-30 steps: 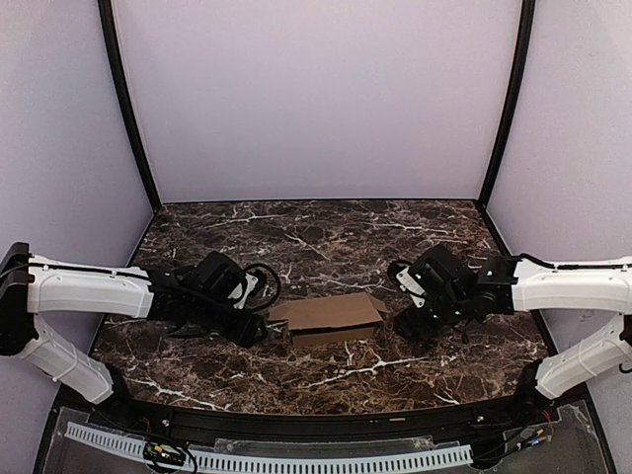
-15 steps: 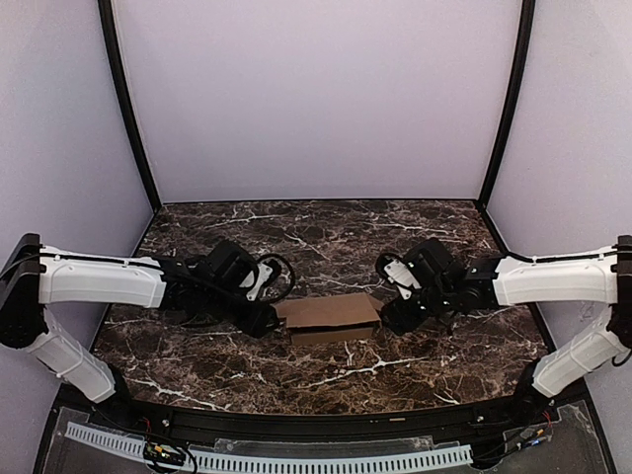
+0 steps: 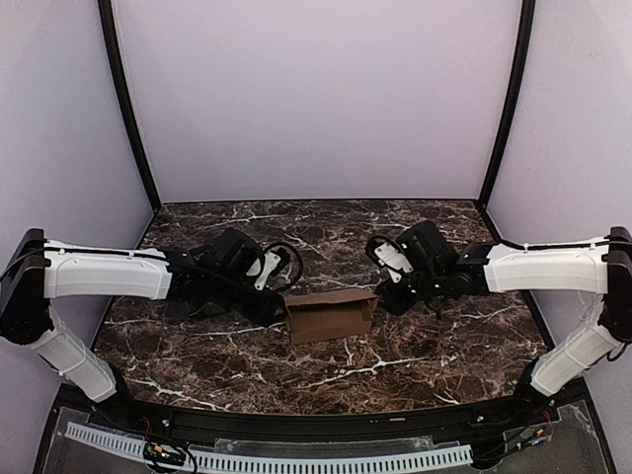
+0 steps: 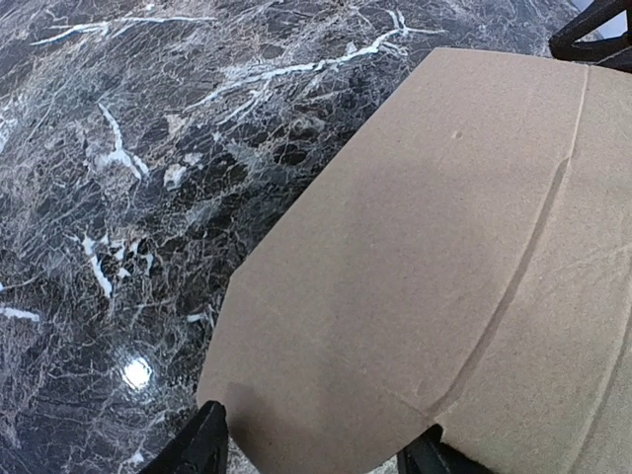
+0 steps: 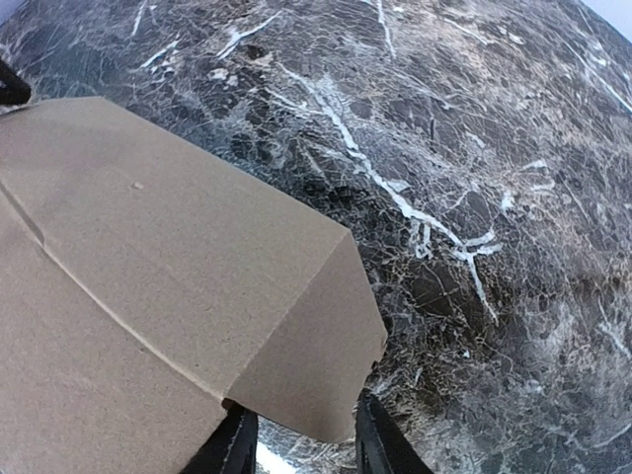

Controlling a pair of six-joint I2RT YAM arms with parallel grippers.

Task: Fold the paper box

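The paper box [image 3: 331, 314] is a brown cardboard carton lying mid-table, its front wall upright. My left gripper [image 3: 276, 306] is at its left end. In the left wrist view the gripper [image 4: 316, 454] is open wide, and the box's left end flap [image 4: 395, 276] lies across the gap between the fingers [image 4: 202, 446]. My right gripper [image 3: 387, 296] is at the box's right end. In the right wrist view the gripper [image 5: 301, 444] is open, with a creased end flap [image 5: 306, 346] of the box [image 5: 128, 276] sitting between the fingertips [image 5: 380, 439].
The dark marble table [image 3: 326, 232] is enclosed by pale walls with black corner posts [image 3: 128, 109]. A black rail [image 3: 316, 425] runs along the near edge. Both white arms reach in low from the sides.
Both grippers have moved inward against the box's ends. The splayed end flaps have been pushed in, and the box now looks shorter and more upright.
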